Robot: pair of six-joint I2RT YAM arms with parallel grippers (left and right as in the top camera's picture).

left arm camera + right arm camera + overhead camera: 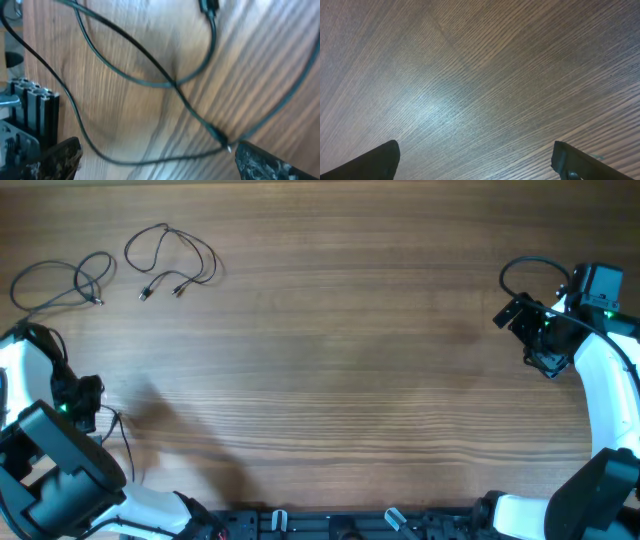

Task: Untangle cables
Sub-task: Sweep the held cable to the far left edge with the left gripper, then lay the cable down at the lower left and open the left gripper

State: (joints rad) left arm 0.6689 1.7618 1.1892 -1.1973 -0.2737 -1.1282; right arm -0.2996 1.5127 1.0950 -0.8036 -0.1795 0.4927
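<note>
My L gripper (157,159): jaws wide, gripping nothing. Thin black cables (175,84) cross the table (470,75) right under them, and a small silvery plug tip lies just beside one finger. My R gripper (477,160): jaws wide too, wood grain below. Overhead view: two loose cable loops at far left, near each other but apart, well away from my R arm.

The left arm (12,370) and right arm (600,375) sit bent at opposite sides, the left gripper (157,152) and right gripper (473,150) each angled downward, jaws spread wide, gripping nothing.
</note>
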